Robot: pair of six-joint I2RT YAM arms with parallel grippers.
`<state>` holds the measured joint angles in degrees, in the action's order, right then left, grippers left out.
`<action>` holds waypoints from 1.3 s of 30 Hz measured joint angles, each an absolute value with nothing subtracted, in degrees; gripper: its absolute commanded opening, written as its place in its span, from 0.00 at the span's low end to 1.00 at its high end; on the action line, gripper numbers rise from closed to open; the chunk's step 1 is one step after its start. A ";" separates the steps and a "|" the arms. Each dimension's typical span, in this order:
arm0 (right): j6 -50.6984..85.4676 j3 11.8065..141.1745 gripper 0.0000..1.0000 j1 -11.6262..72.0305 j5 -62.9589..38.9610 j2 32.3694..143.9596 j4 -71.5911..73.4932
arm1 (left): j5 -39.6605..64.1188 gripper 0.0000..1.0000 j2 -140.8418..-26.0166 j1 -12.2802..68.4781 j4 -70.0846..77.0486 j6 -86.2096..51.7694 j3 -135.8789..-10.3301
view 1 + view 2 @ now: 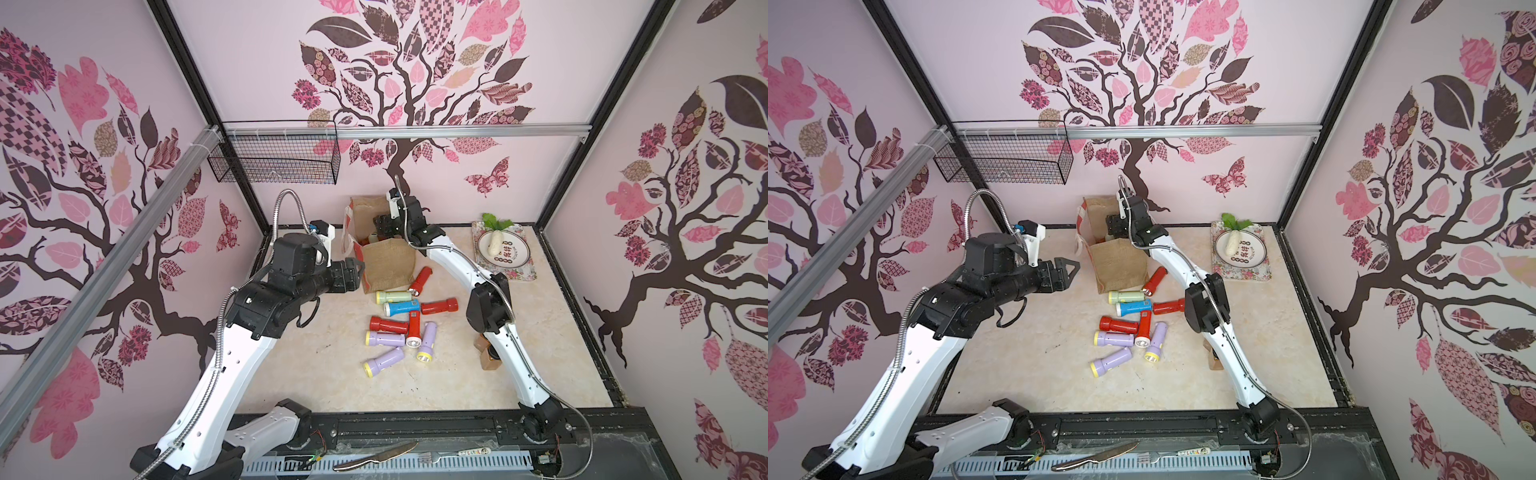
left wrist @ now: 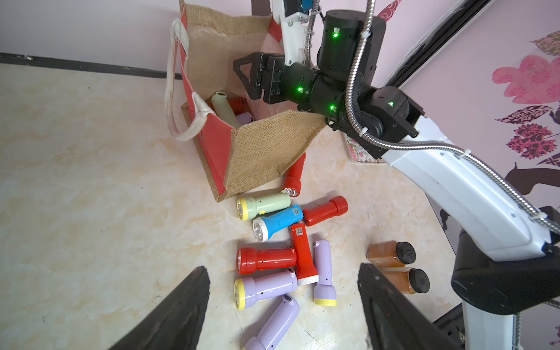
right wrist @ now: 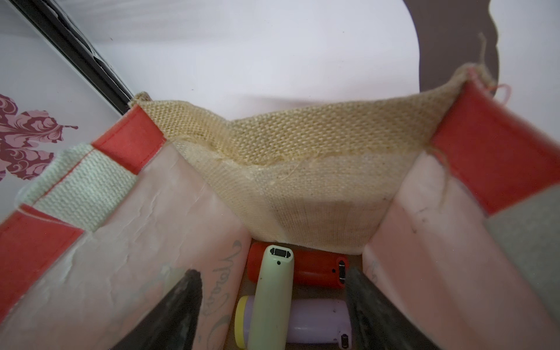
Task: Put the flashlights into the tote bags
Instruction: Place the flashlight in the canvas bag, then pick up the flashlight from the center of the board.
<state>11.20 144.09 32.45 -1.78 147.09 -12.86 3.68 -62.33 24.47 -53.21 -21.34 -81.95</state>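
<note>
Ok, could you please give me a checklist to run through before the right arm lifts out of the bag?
1. Right claw open, holding nothing: ok.
2. Pale green flashlight lying free inside the tote bag: ok.
3. Bag upright, mouth open: ok.
4. Left claw open, empty, apart from the bag: ok.
5. All bagged: not ok; nine flashlights lie on the table.
6. Amber jars apart from those flashlights: ok.

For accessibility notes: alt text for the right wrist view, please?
Inside the tote bag, a pale green flashlight leans over a red flashlight and a lilac flashlight on the bottom. The right hand is open above them, empty.
</note>
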 measured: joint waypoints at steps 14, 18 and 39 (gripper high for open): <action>8.82 144.51 0.95 35.33 -2.00 135.61 -16.93 | 5.19 0.81 -57.60 24.47 -54.02 -24.01 -69.93; 7.86 144.90 1.00 36.07 -1.43 132.57 -21.82 | 5.39 0.81 -56.51 24.47 -53.39 -23.68 -68.01; 7.11 101.03 1.00 40.12 6.48 90.85 -36.25 | 8.80 0.82 -50.22 24.71 -55.22 -18.37 -60.58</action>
<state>7.11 101.03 40.12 6.48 90.85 -36.25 8.80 -50.22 24.71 -55.22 -18.37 -60.58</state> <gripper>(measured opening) 0.996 0.816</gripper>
